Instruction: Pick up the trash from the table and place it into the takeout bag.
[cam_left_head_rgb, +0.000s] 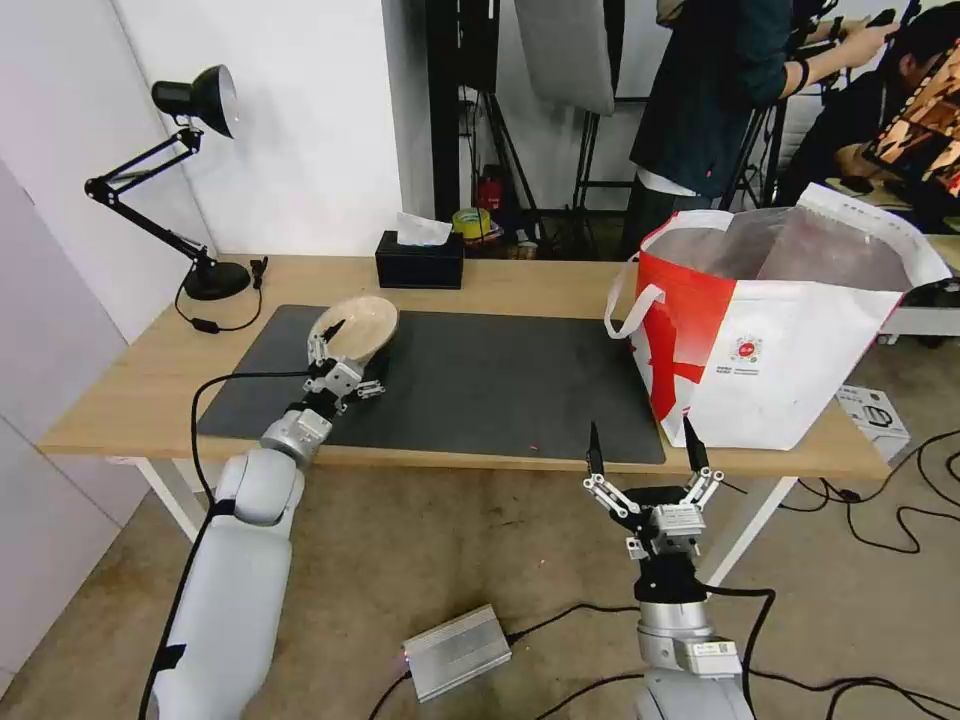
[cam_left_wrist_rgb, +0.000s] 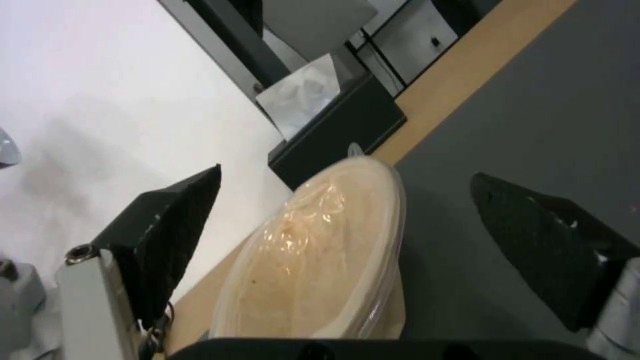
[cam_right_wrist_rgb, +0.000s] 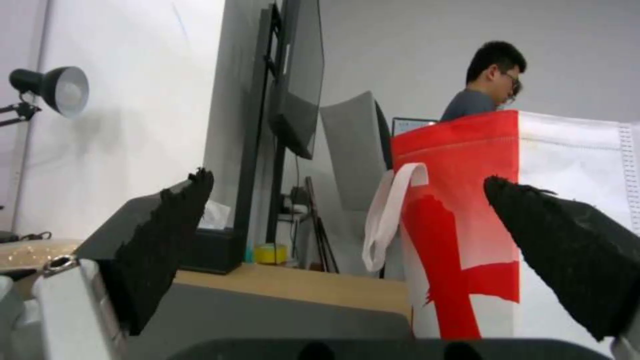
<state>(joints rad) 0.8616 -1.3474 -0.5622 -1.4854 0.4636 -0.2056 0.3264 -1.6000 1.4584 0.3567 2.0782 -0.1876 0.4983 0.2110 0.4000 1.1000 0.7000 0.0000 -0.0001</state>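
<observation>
**Light-wood table, bag at 2 o'clock, bowl at 10 o'clock**

Light-wood table (cam_left_head_rgb: 520, 285) with dark grey mat (cam_left_head_rgb: 500, 385) spans my head view. Red-and-white takeout bag (cam_left_head_rgb: 790, 330) stands upright on the table's right end, at 2 o'clock, mouth open. Shallow beige pulp bowl (cam_left_head_rgb: 358, 326), tilted on the mat's far-left corner at 10 o'clock, sits between my left gripper's (cam_left_head_rgb: 345, 347) spread fingers. My right gripper (cam_left_head_rgb: 646, 450) hangs at 5 o'clock below the table's near edge, fingers spread, holding nothing.
</observation>
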